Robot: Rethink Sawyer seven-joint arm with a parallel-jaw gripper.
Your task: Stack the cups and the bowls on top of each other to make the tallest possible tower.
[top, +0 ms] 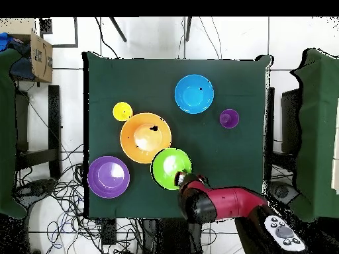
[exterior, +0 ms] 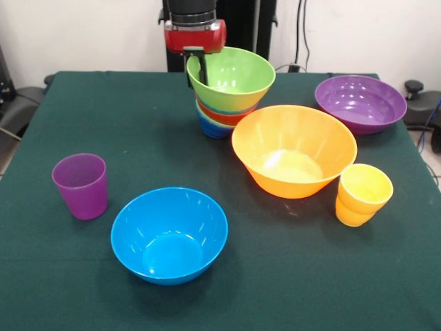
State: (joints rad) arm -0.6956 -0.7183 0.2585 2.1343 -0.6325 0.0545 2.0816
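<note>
My gripper is at the table's far side, its jaws straddling the left rim of the large green bowl, shut on it. That bowl sits tilted on top of the tower, a pile of small nested bowls with red-orange, light blue and dark blue rims showing. In the overhead view the gripper touches the green bowl. The large orange bowl, large blue bowl, wide purple bowl, purple cup and yellow cup stand apart on the table. The small green bowl is hidden.
The dark green tablecloth covers the table. The orange bowl stands close to the right of the tower. In the overhead view my red arm reaches in from the bottom edge, and cables lie on the floor around the table.
</note>
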